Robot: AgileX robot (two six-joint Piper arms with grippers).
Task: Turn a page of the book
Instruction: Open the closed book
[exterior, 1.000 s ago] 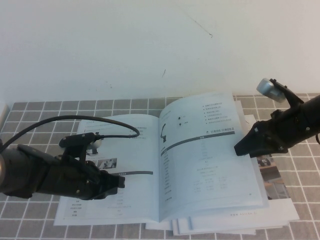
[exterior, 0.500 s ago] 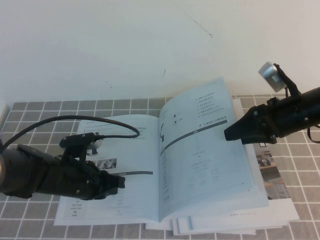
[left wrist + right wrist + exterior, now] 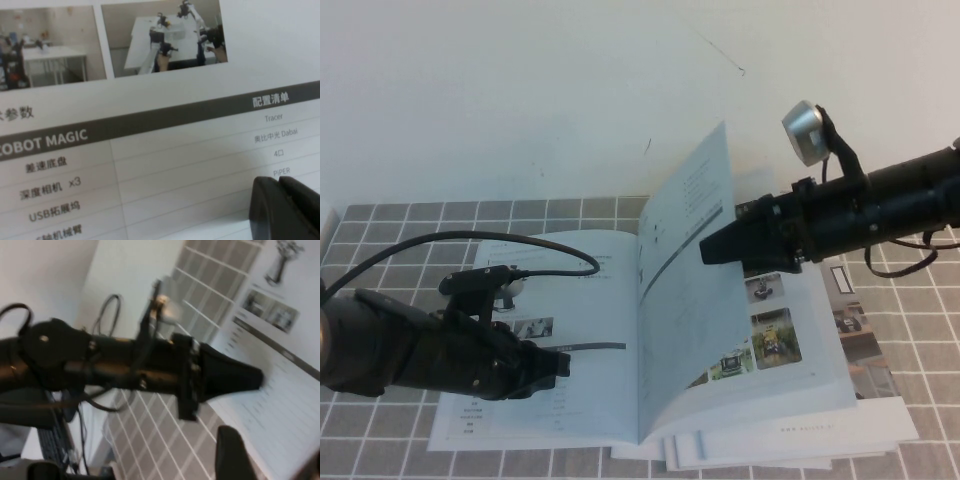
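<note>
Down at the near edge, the book (image 3: 570,400) lies open on a grey tiled tabletop (image 3: 400,215), its lower corners close to the table's front, with plainer white booklets (image 3: 790,445) poking out from under its right half. Left gripper (image 3: 558,362) sits low over the left-hand sheet; in the left wrist view its fingertips (image 3: 287,210) are pressed together, resting on the table text. Moving up the middle, the page (image 3: 685,290) stands lifted off the spine, tilted steeply, grey band showing on the face toward the left. Right gripper (image 3: 710,247) is at the page's outer edge, fingertips in front of the banded face; its jaws look spread, and I cannot tell whether it pinches the sheet. Beneath it, the right-hand sheet with small colour photos (image 3: 775,340) lies bare. Beyond everything, a plain white wall (image 3: 520,90), open air above the book.
</note>
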